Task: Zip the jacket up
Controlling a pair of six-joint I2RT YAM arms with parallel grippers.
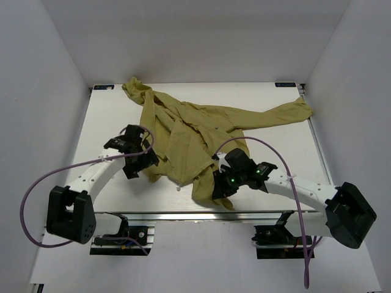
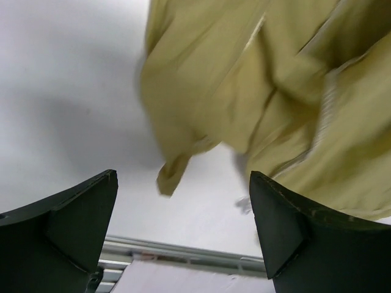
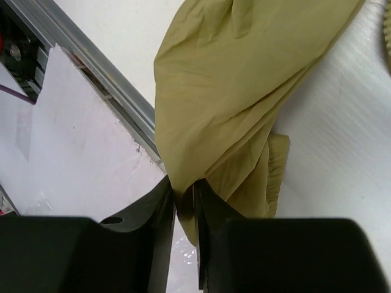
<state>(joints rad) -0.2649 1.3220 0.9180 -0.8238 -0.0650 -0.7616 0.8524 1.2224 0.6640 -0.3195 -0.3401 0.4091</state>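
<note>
On the table [image 1: 98,122], crumpled olive jacket [image 1: 183,131], near fold tight in right hand [image 3: 185,204]; left hand [image 2: 183,176] wide open.

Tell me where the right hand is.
In the overhead view, the right hand sits right of centre by the front edge of the table, pinching the near edge of the jacket, opposite the open left hand.

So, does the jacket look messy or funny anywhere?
Yes. The jacket lies crumpled and twisted, not flat: one sleeve stretches far right, and its near corner is bunched in the right gripper by the table edge.
</note>
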